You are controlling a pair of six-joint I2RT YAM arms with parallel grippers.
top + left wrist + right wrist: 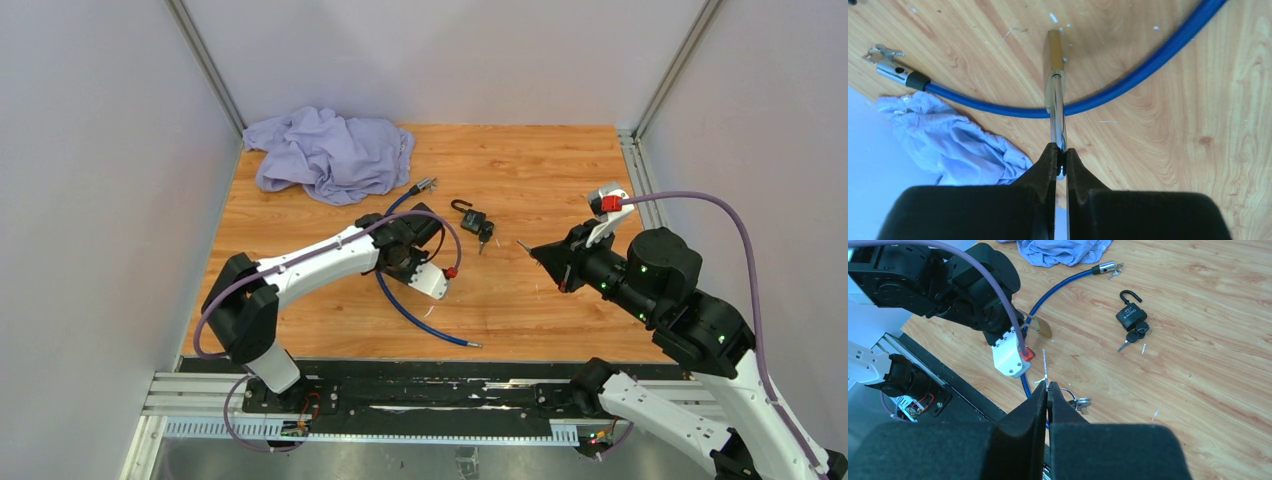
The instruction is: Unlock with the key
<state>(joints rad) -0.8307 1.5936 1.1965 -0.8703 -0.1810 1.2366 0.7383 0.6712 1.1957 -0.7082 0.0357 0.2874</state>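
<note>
My left gripper (1060, 157) is shut on the silver shackle of a brass padlock (1052, 50), seen edge-on and held above the wooden table. The padlock also shows in the right wrist view (1040, 327), sticking out of the left gripper toward the right arm. My right gripper (1047, 389) is shut on a thin silver key (1045, 365) whose blade points forward at the padlock; a ring with spare keys (1075, 401) hangs beside the fingers. In the top view the right gripper (540, 252) is a short gap right of the left gripper (432, 230).
A black padlock (473, 218) with an open shackle and its keys lies on the table between the grippers, further back. A blue cable (410, 310) loops under the left arm, its metal end (425, 185) near a crumpled purple cloth (330, 150).
</note>
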